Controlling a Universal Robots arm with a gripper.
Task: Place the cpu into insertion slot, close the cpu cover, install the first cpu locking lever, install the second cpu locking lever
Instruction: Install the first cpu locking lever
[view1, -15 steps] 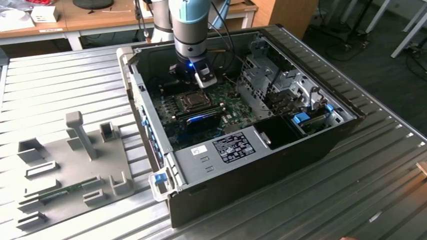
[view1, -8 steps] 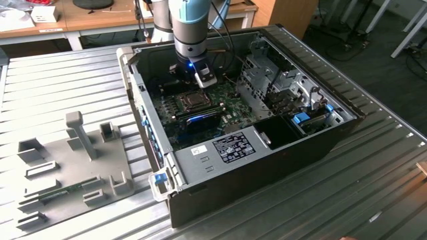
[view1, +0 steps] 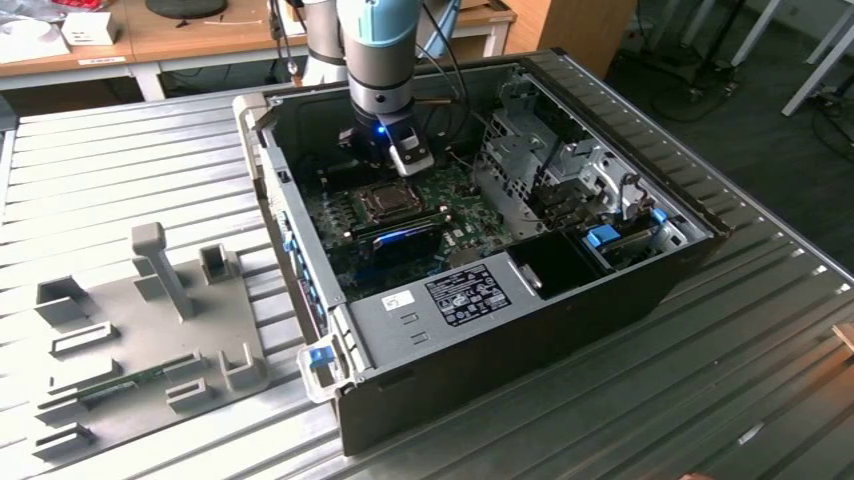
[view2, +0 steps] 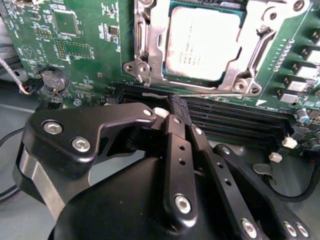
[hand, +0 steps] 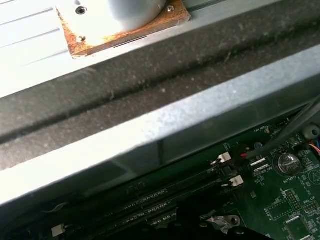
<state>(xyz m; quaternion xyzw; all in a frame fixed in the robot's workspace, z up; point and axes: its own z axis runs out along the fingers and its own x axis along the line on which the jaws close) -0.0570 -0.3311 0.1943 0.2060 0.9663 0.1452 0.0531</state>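
1. The computer case lies open across the middle of the exterior view.
2. The gripper hangs inside the case at upper centre of the exterior view, its fingers pressed together and holding nothing.
3. The cpu cover lies flat on the insertion slot.
4. The cpu sits in that slot, framed by the cover.

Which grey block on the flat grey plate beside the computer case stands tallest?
The slim grey upright post near the plate's far edge; the squat grey blocks around it are far lower.

Matt metal cpu; shiny metal cpu cover.
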